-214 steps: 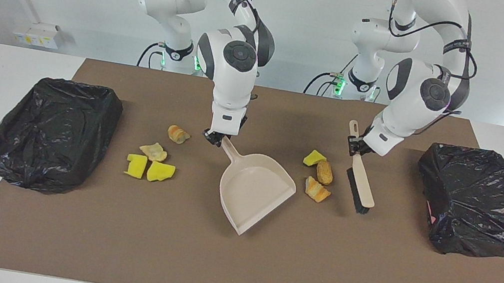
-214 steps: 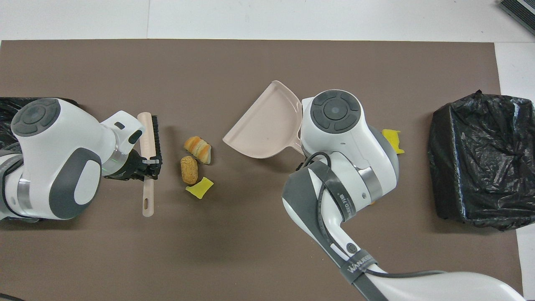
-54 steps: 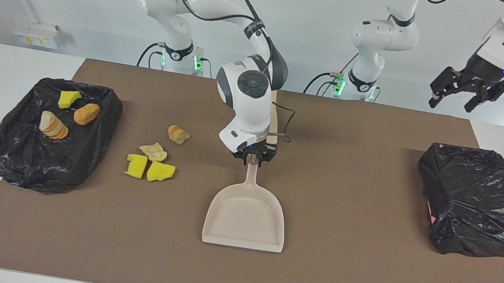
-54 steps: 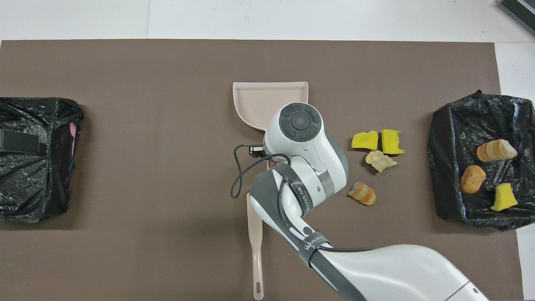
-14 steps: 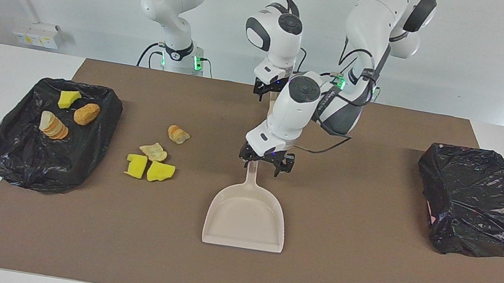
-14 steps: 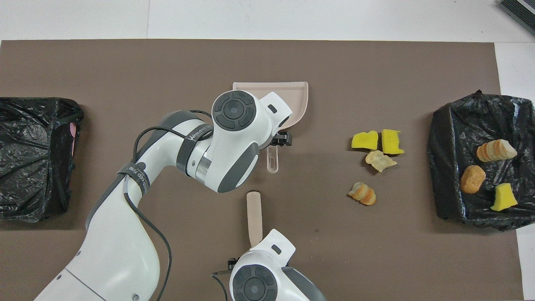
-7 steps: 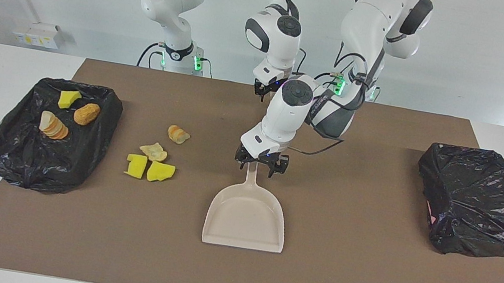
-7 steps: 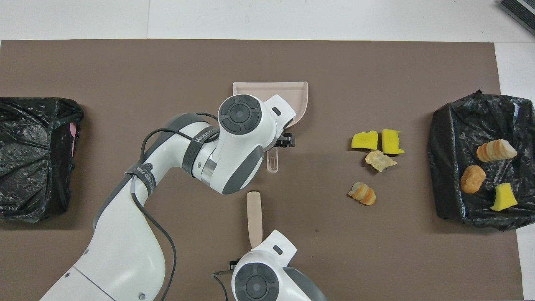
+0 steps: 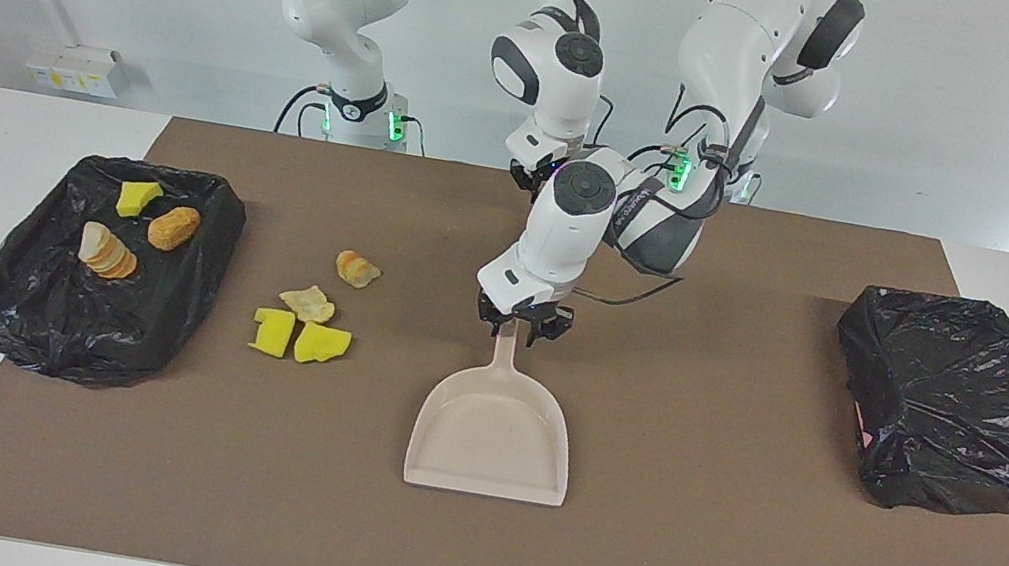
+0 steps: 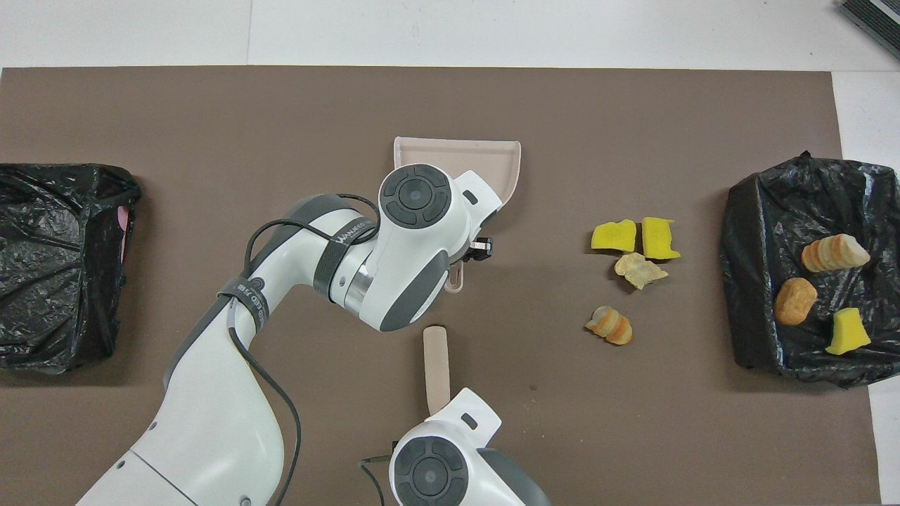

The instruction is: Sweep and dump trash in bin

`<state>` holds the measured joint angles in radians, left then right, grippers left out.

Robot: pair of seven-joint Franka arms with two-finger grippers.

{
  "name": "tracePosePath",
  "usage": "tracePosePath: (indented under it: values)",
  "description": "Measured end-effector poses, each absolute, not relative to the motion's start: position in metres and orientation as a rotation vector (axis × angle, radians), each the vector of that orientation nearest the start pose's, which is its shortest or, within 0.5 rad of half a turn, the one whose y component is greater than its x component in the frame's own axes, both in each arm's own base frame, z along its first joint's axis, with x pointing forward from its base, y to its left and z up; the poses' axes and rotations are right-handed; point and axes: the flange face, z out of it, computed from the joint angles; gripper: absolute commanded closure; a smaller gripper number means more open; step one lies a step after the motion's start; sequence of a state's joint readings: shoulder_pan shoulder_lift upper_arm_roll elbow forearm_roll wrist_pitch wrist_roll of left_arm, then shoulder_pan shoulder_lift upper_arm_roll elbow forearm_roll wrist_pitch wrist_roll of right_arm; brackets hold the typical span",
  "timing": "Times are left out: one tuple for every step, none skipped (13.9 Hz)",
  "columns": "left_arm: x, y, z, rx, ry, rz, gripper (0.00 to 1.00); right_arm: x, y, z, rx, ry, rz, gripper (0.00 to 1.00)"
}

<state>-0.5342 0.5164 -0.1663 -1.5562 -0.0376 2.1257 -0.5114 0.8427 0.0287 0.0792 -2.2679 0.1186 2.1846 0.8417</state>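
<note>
While facing view hides brush [image 10: 436, 369], overhead shows it, seemingly under right tool [image 9: 533, 179].

Trash [image 9: 303, 324]: four scraps on mat, three binned

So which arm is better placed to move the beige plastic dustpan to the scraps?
Left: the left gripper is closing on the handle of the dustpan; the right gripper is at the beige brush handle.

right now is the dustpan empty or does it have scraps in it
Empty. The dustpan lies flat with its tray bare; four scraps sit on the mat toward the right arm's end, and three are in the bin.
</note>
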Motion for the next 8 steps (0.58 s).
tracePosePath:
  values:
    - [0.543,-0.437,0.356,-3.255,0.238,0.037,1.0,0.305,0.404,0.34,-3.171,-0.001,0.25,1.0]
    - [0.544,-0.435,0.357,-3.252,0.232,0.039,1.0,0.308,0.398,0.343,-3.183,0.016,0.275,1.0]
    - [0.548,-0.43,0.358,-3.247,0.233,0.038,1.0,0.312,0.389,0.347,-3.195,0.043,0.301,1.0]
    - [0.554,-0.42,0.359,-3.232,0.263,0.035,1.0,0.318,0.377,0.353,-3.206,0.074,0.33,1.0]
    - [0.562,-0.407,0.363,-3.217,0.316,0.04,1.0,0.325,0.366,0.359,-3.212,0.1,0.353,1.0]
    - [0.572,-0.389,0.37,-3.203,0.375,0.044,1.0,0.33,0.354,0.366,-3.216,0.116,0.374,1.0]
    - [0.581,-0.37,0.381,-3.192,0.432,0.046,1.0,0.337,0.342,0.373,-3.217,0.131,0.394,1.0]
    - [0.589,-0.348,0.394,-3.176,0.502,0.053,1.0,0.344,0.328,0.379,-3.217,0.139,0.416,1.0]
